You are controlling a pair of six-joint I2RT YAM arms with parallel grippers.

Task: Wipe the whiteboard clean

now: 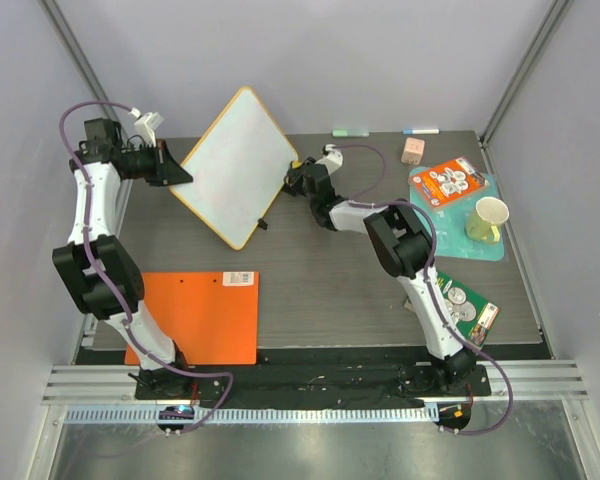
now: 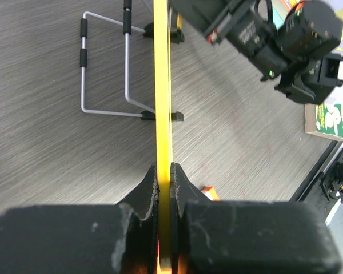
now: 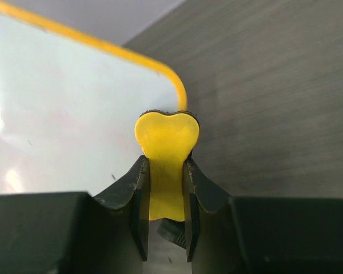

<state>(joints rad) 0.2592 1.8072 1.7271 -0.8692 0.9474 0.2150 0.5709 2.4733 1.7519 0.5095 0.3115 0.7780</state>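
Note:
The whiteboard (image 1: 235,165) stands tilted up at the back middle of the table, white with a yellow rim. My left gripper (image 1: 175,172) is shut on its left edge; in the left wrist view the yellow rim (image 2: 162,85) runs straight between the pinched jaws of that gripper (image 2: 163,177). My right gripper (image 1: 292,178) is at the board's right corner, shut on a yellow eraser (image 3: 166,137). The eraser's head presses on the board's face (image 3: 63,114) just under the curved rim. Faint pink marks show on the white face.
A wire stand (image 2: 106,68) hangs off the board's back. An orange sheet (image 1: 195,315) lies front left. At the right are a teal tray (image 1: 460,215) with a yellow cup (image 1: 490,218), an orange packet (image 1: 452,182) and a pink block (image 1: 412,150). Two markers (image 1: 351,132) lie at the back edge.

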